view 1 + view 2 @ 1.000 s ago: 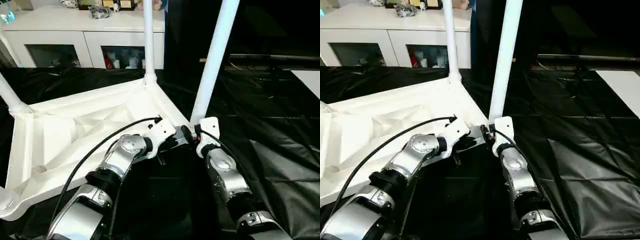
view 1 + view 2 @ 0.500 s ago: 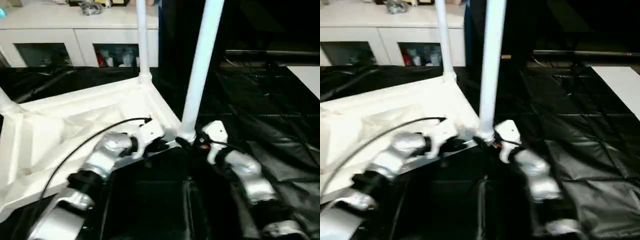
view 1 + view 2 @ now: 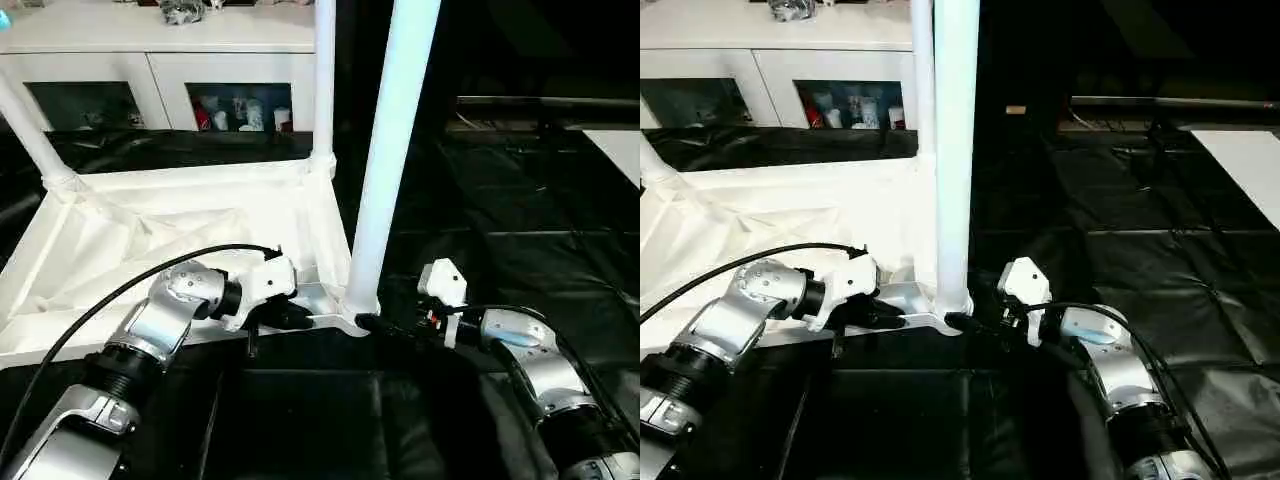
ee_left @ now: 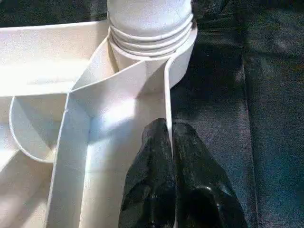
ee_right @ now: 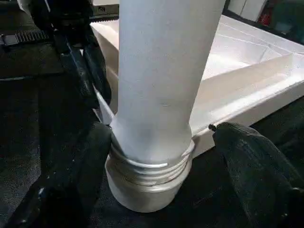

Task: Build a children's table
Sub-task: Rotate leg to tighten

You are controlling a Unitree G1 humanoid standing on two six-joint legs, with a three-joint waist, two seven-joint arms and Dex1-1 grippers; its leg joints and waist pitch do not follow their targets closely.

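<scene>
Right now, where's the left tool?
The left tool is pinched shut on the near rim of the children's table, just left of the nearest leg; the right tool flanks that leg's base.

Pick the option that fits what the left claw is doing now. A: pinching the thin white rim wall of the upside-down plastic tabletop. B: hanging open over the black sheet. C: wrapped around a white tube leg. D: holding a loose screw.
A: in the left wrist view the left claw has its two black fingers closed on the thin white plastic rim wall of the upside-down tabletop, just short of the corner socket holding the white tube leg.
</scene>
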